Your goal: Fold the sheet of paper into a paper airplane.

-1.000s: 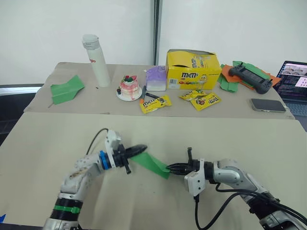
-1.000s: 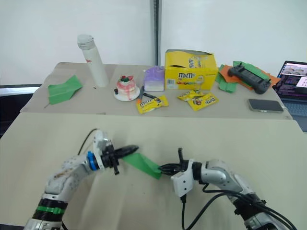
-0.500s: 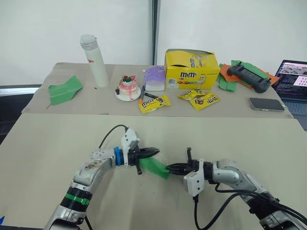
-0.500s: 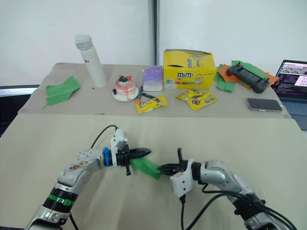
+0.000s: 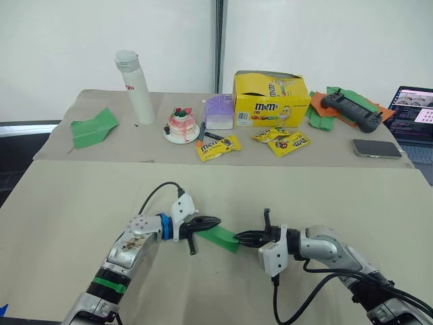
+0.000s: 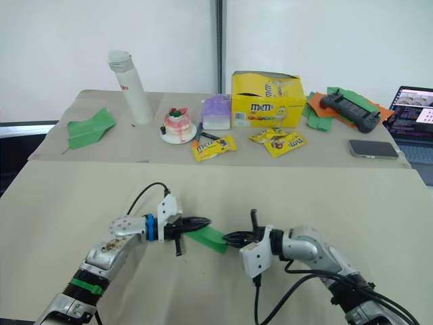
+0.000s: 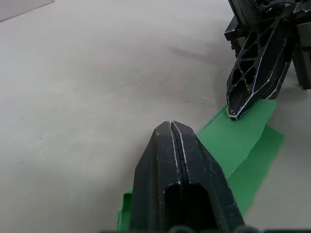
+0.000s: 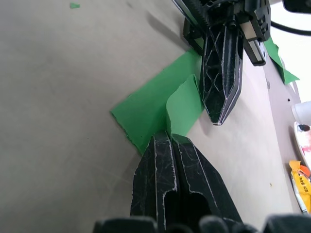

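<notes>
From the head views, the paper [image 5: 221, 237] lay on the near table between my left claw [image 5: 215, 222] and right claw [image 5: 241, 237]. In the left wrist view my fingers were closed over one end. In the right wrist view they pinched the other, probably to steady a fold.

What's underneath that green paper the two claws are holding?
Only the bare beige table shows under the green paper. Where the left claw and right claw cover it, I can't tell.
</notes>
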